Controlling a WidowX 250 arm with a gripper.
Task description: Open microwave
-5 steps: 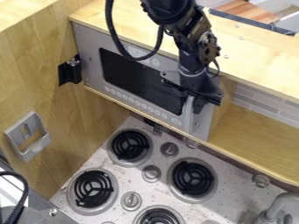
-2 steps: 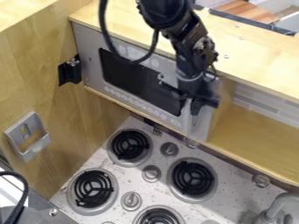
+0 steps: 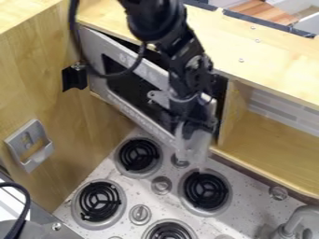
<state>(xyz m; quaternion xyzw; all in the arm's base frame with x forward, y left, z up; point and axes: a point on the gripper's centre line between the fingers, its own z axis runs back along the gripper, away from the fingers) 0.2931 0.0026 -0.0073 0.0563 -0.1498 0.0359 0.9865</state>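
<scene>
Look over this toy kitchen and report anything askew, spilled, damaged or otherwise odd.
The stovetop is dotted with small dark specks, most noticeable on its bare metal between and beside the burners; whether they are dirt or wear, I cannot tell. The microwave door stands ajar, which fits the task.

The black robot arm comes in from the top. It leans down on a slant, a bit to the view's right. A black cord hangs in a big loop beside it. The grey gripper points down at the low end.
</scene>
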